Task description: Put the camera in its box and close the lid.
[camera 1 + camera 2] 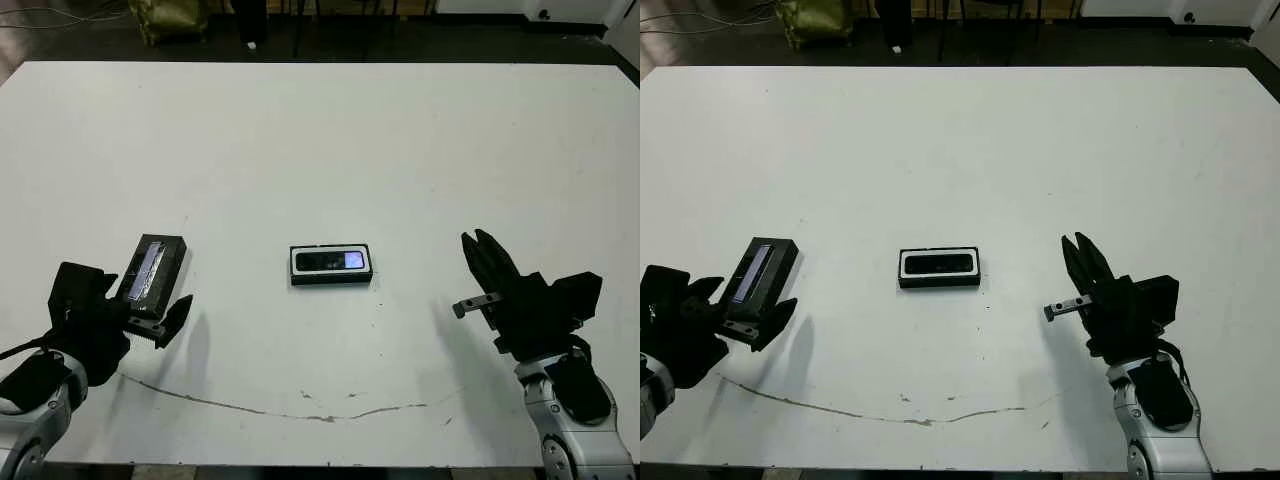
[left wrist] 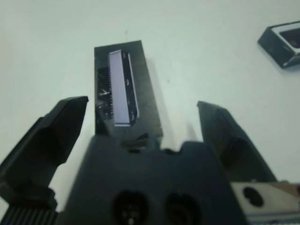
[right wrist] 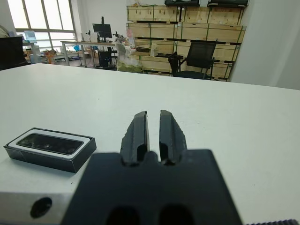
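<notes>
So the camera (image 1: 331,261) is already sitting in the box (image 1: 331,279) mid-table. The lid (image 1: 152,268) lies well to its left, uncovered, between the spread fingers of the left gripper (image 2: 140,136). Right gripper (image 1: 483,262) is pinched shut, holding nothing. Lid still to go.

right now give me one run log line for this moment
camera: seated in box, table centre | lid: off, lying on table between open left gripper fingers, ungripped | right gripper: shut, empty | next: grasp lid
</notes>
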